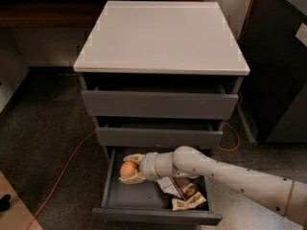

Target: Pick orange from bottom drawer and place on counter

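My claw (126,169) is down inside the bottom drawer (154,214), at its left half, and it is clenched around the orange (128,168). One pale finger curves over the top of the fruit and the other under it, so the orange sits right between them, at the very tip of my arm. I cannot tell whether it is clear of the drawer floor or resting on it.

My arm comes in from the right and lies almost level, so its long axis runs right to left across the drawer, and the orange is at its far left end. What matters for the next move is this: the counter (160,37) lies well above and behind the claw, and the fronts of the middle drawer (158,137) and the top drawer (158,104) stand between. Both are pulled out a little, so I judge that I must draw the orange out toward the drawer's front edge before I lift, or I may knock it against the middle drawer.

Brown snack packets (181,191) lie just to the right of the claw, under my wrist, apart from the orange. Their print is too small for me to read, and I see no writing on the cabinet.
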Action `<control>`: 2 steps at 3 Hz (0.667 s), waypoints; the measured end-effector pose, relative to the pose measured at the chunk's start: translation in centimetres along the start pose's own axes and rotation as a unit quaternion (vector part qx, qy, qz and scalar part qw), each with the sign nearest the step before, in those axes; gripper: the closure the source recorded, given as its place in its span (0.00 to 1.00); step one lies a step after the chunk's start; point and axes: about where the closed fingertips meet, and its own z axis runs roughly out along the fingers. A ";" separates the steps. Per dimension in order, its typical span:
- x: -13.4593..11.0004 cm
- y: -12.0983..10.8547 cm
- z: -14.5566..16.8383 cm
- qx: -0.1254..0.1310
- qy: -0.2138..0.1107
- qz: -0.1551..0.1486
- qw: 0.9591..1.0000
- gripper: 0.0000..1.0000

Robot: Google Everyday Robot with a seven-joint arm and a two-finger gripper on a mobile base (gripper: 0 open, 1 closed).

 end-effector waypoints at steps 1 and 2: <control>-2.9 -0.5 -1.9 -0.012 -0.007 -0.013 1.000 1.00; -5.4 -0.9 -3.1 -0.025 -0.008 -0.017 0.999 1.00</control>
